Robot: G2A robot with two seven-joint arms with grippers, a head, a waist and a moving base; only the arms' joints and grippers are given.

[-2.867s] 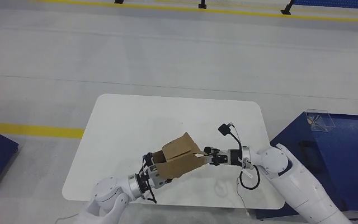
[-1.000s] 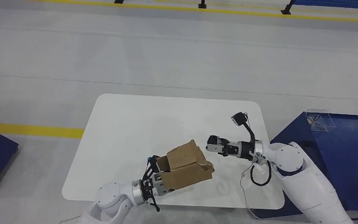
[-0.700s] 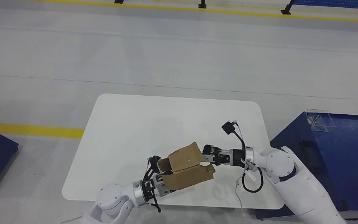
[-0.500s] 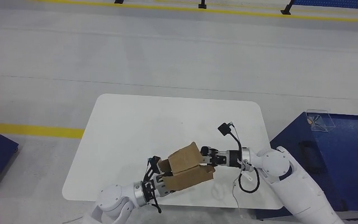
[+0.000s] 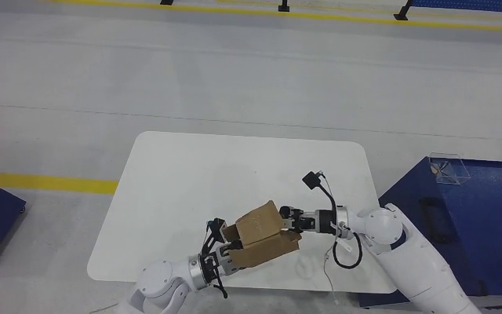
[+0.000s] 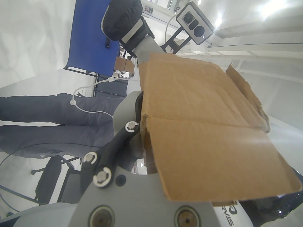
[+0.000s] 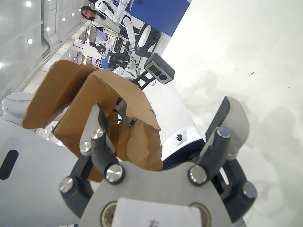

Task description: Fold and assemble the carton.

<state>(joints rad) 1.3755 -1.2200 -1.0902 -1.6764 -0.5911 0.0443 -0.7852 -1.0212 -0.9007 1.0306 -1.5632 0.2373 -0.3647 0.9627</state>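
Top view is showing the carton, brown corrugated board, partly folded, with creased, ragged flaps standing open; it is sitting over the near part of the white table; the left gripper is clamping its near end; the right gripper is standing wide, one finger lying against a flap at the opposite end.

Large robot test hall or industrial lab. Under the right claw, 1 plain white table on a wide grey floor with yellow lines. Behind the claw, close to the table, a low blue cabinet. Far beyond the claw, blue panels, other white robots and a high ceiling with rows of round lamps.
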